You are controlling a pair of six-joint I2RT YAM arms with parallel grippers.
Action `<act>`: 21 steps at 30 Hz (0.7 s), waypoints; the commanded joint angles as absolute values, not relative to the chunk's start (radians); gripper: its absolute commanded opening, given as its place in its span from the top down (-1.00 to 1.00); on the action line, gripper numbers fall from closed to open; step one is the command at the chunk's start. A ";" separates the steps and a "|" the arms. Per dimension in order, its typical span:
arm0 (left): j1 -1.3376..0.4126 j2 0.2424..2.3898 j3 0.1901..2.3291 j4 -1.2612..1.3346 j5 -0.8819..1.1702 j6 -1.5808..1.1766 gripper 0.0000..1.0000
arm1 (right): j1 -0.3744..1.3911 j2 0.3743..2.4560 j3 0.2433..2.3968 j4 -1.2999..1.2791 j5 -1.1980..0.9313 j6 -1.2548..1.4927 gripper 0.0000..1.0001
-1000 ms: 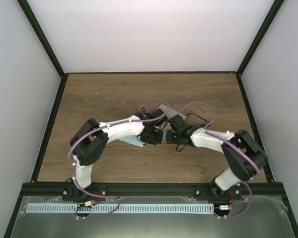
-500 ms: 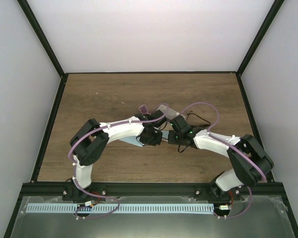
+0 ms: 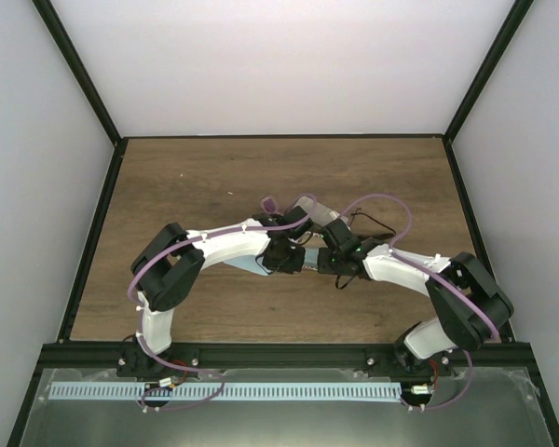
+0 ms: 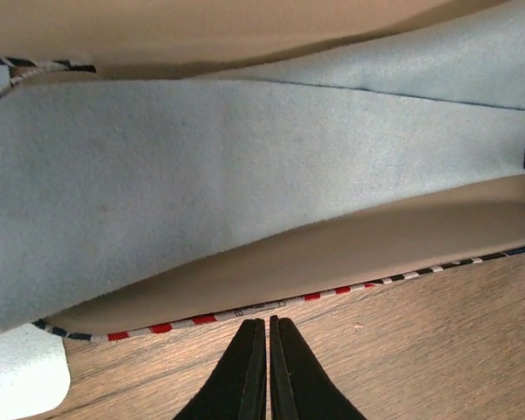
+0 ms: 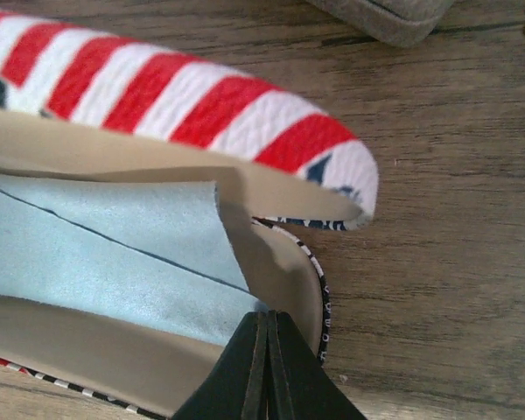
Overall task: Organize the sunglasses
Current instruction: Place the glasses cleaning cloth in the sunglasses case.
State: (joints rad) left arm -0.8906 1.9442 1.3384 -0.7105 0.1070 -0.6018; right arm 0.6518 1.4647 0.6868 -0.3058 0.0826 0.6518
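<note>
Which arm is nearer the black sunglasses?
Right. The right arm passes just beside the black sunglasses; the left arm reaches in from the other side, farther off.

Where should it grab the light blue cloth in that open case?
Probably the free corner of the light blue cloth, near the striped case's rounded end, coming through the open mouth: the folded layers end there, leaving a thin edge to pinch.

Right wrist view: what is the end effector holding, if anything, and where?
Cannot tell: the shut end effector meets the cloth's near edge inside the case; any pinch is hidden.
</note>
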 commanded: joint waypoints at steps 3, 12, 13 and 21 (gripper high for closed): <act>-0.893 1.930 1.340 -0.698 0.117 -0.601 0.91 | 0.663 1.446 0.685 -0.317 0.091 0.657 0.79; -0.893 1.925 1.359 -0.708 0.119 -0.595 0.91 | 0.663 1.421 0.701 -0.332 0.083 0.638 0.29; -0.893 1.920 1.361 -0.711 0.118 -0.592 0.91 | 0.663 1.412 0.704 -0.336 0.083 0.636 0.24; -0.893 1.888 1.342 -0.731 0.101 -0.579 0.91 | 0.663 1.278 0.734 -0.400 0.077 0.626 0.04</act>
